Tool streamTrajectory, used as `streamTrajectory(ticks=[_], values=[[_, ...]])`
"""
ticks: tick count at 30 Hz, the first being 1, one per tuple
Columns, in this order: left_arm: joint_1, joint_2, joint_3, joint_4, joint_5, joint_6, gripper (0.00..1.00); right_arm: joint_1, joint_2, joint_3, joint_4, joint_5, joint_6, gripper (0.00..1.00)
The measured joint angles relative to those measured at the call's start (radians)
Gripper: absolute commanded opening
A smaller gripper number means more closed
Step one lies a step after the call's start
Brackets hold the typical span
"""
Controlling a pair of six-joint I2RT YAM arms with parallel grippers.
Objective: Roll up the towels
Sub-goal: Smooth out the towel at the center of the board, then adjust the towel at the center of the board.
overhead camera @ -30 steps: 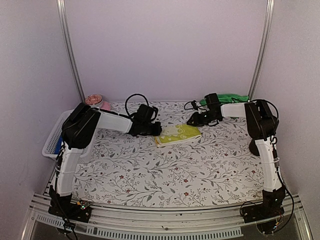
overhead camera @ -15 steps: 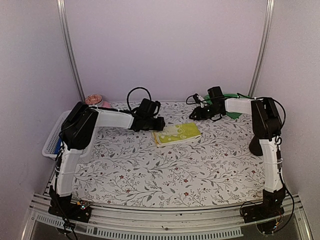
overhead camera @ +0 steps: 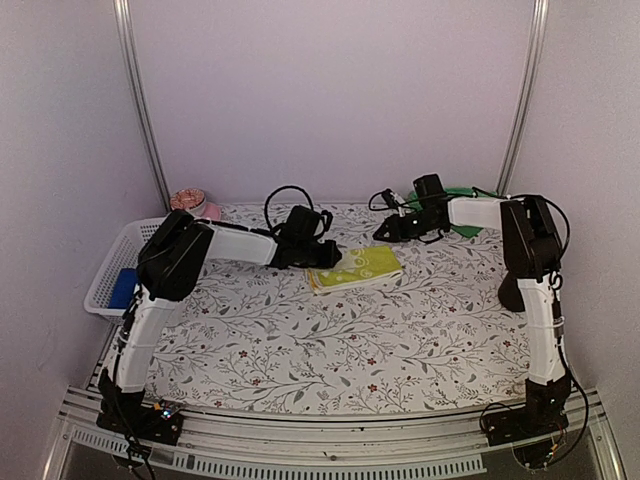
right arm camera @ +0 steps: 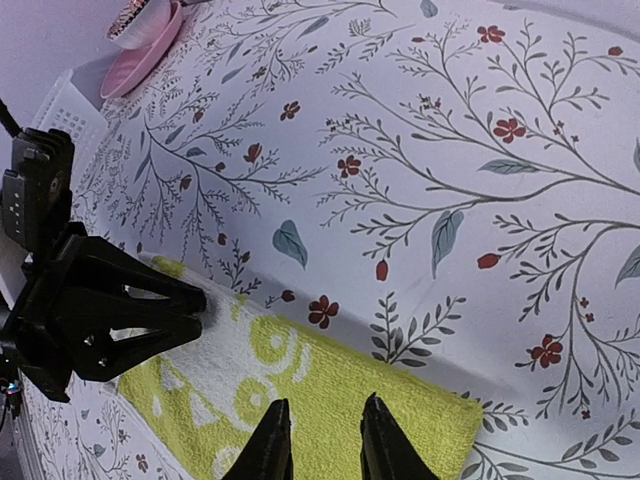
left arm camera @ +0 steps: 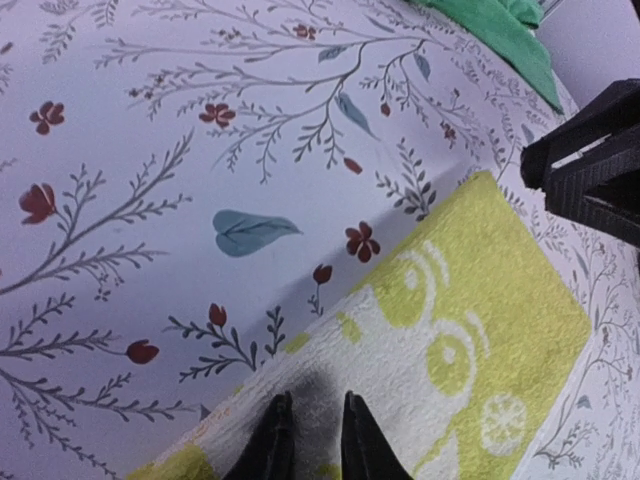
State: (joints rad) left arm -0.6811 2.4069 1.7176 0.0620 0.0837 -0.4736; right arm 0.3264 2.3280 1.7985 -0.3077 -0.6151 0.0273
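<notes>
The yellow-lime towel [overhead camera: 360,267] lies folded flat at mid-table, white markings up [left arm camera: 480,330] [right arm camera: 380,410]. My left gripper [overhead camera: 330,256] [left arm camera: 312,440] is down at its left end, jaws nearly together over the white patch near the edge. The right wrist view shows those black tips slightly apart near the towel's corner. My right gripper [overhead camera: 385,232] [right arm camera: 320,440] hovers above the towel's far right part, jaws a little apart with nothing between them. The plain green towel [overhead camera: 462,192] [left arm camera: 500,30] lies bunched at the back right, partly behind the right arm.
A white mesh basket [overhead camera: 110,262] holding a blue item [overhead camera: 123,288] stands at the left edge. A pink bowl [overhead camera: 190,200] [right arm camera: 145,45] is at the back left corner. Walls close in the back and both sides.
My left gripper lifted away from the towel's left edge, then came down further over the towel, jaws still slightly open. My right gripper rose back from the towel's right end.
</notes>
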Motion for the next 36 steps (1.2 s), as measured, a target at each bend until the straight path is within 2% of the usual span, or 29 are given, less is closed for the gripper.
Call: streamTrajectory(ticks=[7,11,16,19,22,23,27,33,36], values=[[-0.006,0.021,-0.019,0.016,0.008,-0.019,0.18,0.001,0.042,-0.037,-0.045,0.039,-0.009,0.25],[-0.008,0.009,-0.038,0.027,0.0,-0.024,0.36,0.001,0.037,-0.049,-0.052,0.049,-0.037,0.25],[-0.019,-0.023,-0.048,-0.001,-0.019,-0.015,0.53,0.0,-0.034,-0.107,-0.086,0.068,-0.077,0.27],[-0.024,-0.059,-0.064,-0.024,-0.032,-0.005,0.59,0.0,-0.103,-0.129,-0.115,0.063,-0.108,0.28],[-0.026,-0.124,-0.106,-0.029,-0.041,0.002,0.6,0.0,-0.185,-0.155,-0.136,0.047,-0.15,0.28],[-0.028,-0.145,-0.119,-0.028,-0.043,0.002,0.58,0.0,-0.206,-0.162,-0.144,0.037,-0.165,0.28],[-0.043,-0.229,-0.19,-0.005,-0.043,-0.004,0.38,-0.002,-0.235,-0.186,-0.164,0.007,-0.209,0.27],[-0.103,-0.283,-0.346,0.05,-0.04,-0.037,0.13,-0.018,-0.184,-0.216,-0.221,-0.046,-0.24,0.23],[-0.125,-0.283,-0.428,0.063,-0.04,-0.063,0.08,-0.028,-0.135,-0.216,-0.248,-0.051,-0.247,0.22]])
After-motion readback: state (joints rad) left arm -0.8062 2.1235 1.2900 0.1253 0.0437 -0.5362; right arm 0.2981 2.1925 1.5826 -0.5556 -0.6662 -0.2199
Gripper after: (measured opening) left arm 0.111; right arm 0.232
